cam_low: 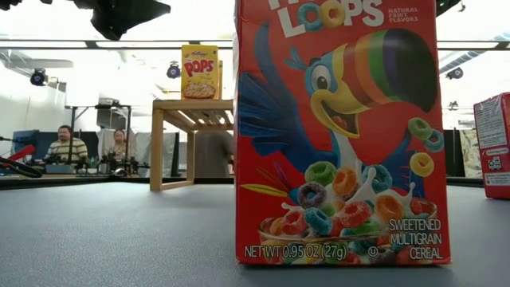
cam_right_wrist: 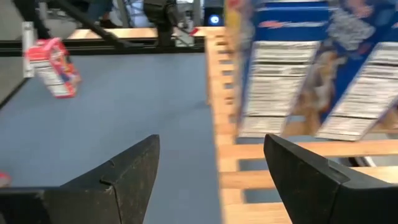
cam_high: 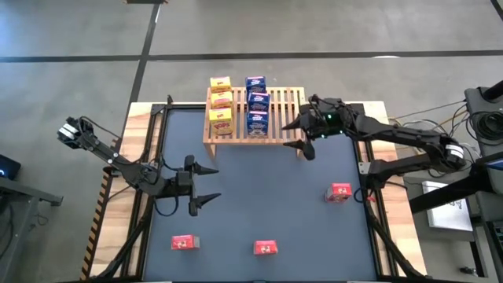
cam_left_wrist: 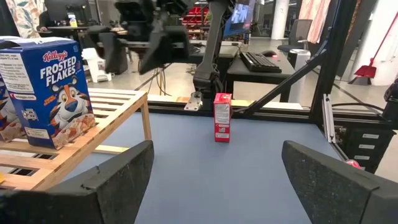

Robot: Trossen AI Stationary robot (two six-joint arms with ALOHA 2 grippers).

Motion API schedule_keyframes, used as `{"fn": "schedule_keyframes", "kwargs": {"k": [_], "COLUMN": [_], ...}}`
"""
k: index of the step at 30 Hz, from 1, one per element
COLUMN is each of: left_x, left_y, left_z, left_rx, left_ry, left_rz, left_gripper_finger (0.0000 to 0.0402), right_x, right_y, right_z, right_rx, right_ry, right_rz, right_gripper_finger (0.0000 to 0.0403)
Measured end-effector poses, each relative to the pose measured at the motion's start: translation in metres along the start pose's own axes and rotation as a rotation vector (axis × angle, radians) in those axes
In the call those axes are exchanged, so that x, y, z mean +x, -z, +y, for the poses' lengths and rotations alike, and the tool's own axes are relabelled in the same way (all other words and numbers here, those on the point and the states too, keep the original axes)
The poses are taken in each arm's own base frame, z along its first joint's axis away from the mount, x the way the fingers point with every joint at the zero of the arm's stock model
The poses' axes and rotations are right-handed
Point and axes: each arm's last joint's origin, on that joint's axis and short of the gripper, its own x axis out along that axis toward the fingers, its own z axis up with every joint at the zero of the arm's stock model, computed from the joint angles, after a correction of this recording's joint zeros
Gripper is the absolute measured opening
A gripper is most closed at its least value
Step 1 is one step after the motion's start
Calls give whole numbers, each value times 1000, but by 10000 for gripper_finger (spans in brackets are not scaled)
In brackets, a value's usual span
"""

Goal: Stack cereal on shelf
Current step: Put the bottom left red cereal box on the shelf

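Cereal boxes fill part of the wooden shelf (cam_high: 253, 118) at the far edge of the worktop (cam_high: 259, 196): three yellow boxes (cam_high: 220, 106) in a row, three blue boxes (cam_high: 257, 106) beside them. Three red boxes (cam_high: 339, 192) stand apart on the worktop (two near the front edge). The right gripper (cam_high: 296, 134) hovers at the shelf's right end, jaws apart and empty. The left gripper (cam_high: 208, 184) waits over the worktop's left side, jaws wide, holding nothing.

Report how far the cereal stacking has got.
Done: three yellow boxes and three blue boxes stand on the shelf. In hand: nothing; the right gripper is open at the shelf's edge beside the blue row, and the left gripper waits open over the table. Left: three red boxes on the tabletop.
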Motion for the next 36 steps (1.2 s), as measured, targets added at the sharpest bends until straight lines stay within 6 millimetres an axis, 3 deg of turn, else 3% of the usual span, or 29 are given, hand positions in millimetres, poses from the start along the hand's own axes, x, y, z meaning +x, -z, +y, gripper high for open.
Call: {"fn": "schedule_keyframes", "kwargs": {"k": [8,19,22,29,36], "left_x": [0,2,1,-1,-11], "left_y": [6,-12,-10,-4,-10], "left_z": [0,-9,-15,-31,-41], "left_rx": [6,24,58,-66,-64], "left_ry": [10,136,247,332,235], "left_rz": [57,357,498,658,755], "left_gripper_finger": [338,338,338,338,338], "right_x": [-2,0,1,0,-2], "right_y": [10,7,7,7,8], "right_z": [39,84,93,116,133], "right_rx": [-36,-84,-78,-73,-64], "right_ry": [-4,-13,-17,-26,-14], "right_rz": [18,11,13,12,9], "right_gripper_finger": [274,269,267,265,260]}}
